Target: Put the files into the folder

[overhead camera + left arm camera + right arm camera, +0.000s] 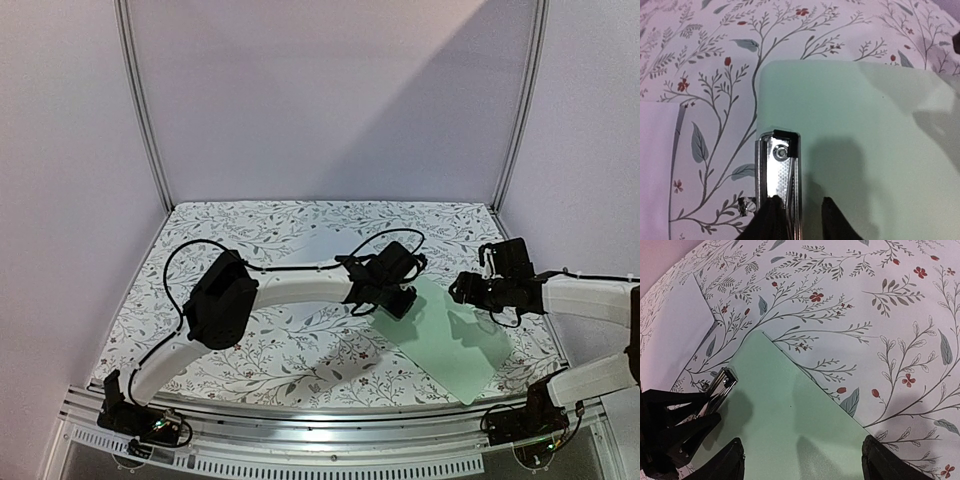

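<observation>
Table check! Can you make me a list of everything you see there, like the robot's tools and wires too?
Surface: flowery tablecloth, flat.
Job's things: green folder lying flat, clip at one end; white file apart from it, not in.
Clutter: nothing seen.
Tools: left tool at the clip, grip unclear; right tool open above the folder.
Cables: black cable looping along the left arm.
Surroundings: plain walls, metal posts.

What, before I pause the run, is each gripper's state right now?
Left gripper: jaws partly closed at the folder's clip; grip cannot be told.
Right gripper: jaws open, holding nothing.
</observation>
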Controlling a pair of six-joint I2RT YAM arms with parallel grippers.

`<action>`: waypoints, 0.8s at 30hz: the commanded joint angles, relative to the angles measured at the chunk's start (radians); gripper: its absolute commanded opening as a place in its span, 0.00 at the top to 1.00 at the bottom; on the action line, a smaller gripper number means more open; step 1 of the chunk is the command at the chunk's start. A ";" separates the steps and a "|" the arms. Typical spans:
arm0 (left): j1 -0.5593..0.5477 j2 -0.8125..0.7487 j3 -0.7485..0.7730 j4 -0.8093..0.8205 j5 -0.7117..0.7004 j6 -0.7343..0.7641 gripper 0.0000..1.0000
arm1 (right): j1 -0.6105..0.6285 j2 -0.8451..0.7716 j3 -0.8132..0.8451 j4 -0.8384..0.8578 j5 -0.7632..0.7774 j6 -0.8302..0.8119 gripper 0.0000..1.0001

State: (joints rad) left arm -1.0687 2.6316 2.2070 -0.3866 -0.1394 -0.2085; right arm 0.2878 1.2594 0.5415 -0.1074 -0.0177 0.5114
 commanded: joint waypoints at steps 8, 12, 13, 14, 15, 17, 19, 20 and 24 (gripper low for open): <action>0.068 -0.034 0.015 -0.031 0.071 0.003 0.52 | -0.003 -0.001 -0.009 0.012 -0.019 -0.004 0.20; 0.095 -0.079 -0.050 0.015 0.147 0.002 0.51 | -0.003 0.036 0.006 0.024 -0.047 0.002 0.20; 0.101 -0.090 -0.069 0.040 0.205 0.004 0.51 | -0.003 0.042 0.007 0.027 -0.052 0.003 0.20; 0.107 -0.103 -0.089 0.065 0.271 0.004 0.52 | -0.003 0.048 0.006 0.029 -0.053 0.006 0.20; 0.110 -0.112 -0.101 0.089 0.329 0.004 0.53 | -0.003 0.052 0.006 0.028 -0.053 0.007 0.20; 0.113 -0.121 -0.099 0.102 0.395 0.007 0.54 | -0.003 0.056 0.004 0.026 -0.050 0.006 0.20; 0.113 -0.135 -0.092 0.105 0.412 0.010 0.54 | -0.003 0.053 0.002 0.023 -0.043 0.002 0.21; 0.114 -0.143 -0.092 0.107 0.408 0.011 0.54 | -0.003 0.052 0.000 0.022 -0.041 0.001 0.21; 0.122 -0.164 -0.080 0.100 0.314 0.024 0.54 | -0.003 0.048 -0.001 0.020 -0.039 -0.001 0.20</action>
State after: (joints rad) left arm -0.9489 2.5420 2.1216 -0.3164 0.1978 -0.1986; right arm 0.2878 1.3056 0.5407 -0.0959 -0.0589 0.5133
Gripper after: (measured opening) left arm 0.461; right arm 0.795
